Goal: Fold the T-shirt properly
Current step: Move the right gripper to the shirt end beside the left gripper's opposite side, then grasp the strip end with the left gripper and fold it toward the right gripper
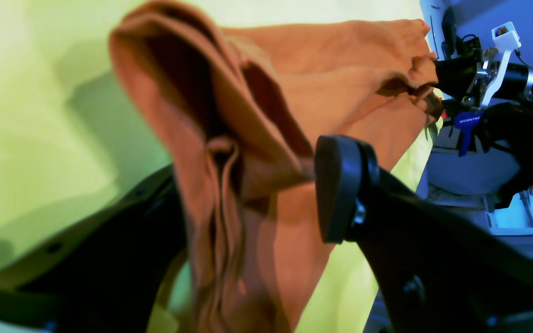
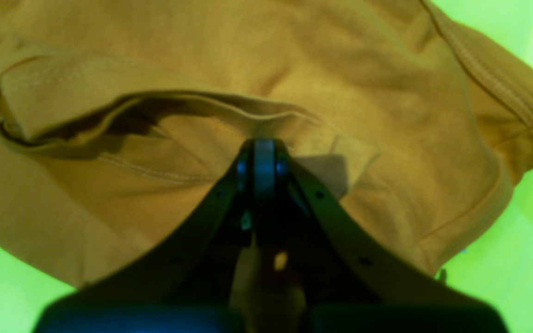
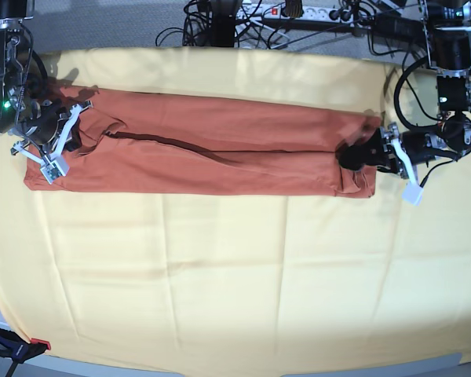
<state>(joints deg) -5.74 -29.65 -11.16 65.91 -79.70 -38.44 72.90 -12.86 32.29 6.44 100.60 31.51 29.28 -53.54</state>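
From the left wrist camera, the T-shirt (image 1: 266,152) is rising in bunched folds between the two dark fingers (image 1: 340,189) of the left gripper (image 1: 252,194). The jaws are standing wide apart, with the fabric hanging loosely between them; whether either finger is pressing the cloth cannot be told. Behind the shirt, the yellow cloth (image 1: 40,115) is filling the background, and at the far end of the shirt the other arm (image 1: 493,83) is showing, touching the fabric's edge.

From the right wrist camera, the right gripper (image 2: 264,152) is showing its jaws pressed together, with its tip sitting against a folded hem of the T-shirt (image 2: 248,69). It appears to be pinching that fold, though the fabric between the tips is hidden. A stitched sleeve edge is lying toward the upper right, over the yellow cloth (image 2: 516,240).

In the base view, the T-shirt (image 3: 220,149) is lying stretched into a long band across the upper part of the yellow cloth (image 3: 235,290). The right gripper (image 3: 67,133) is sitting at the band's left end and the left gripper (image 3: 361,154) at its right end.
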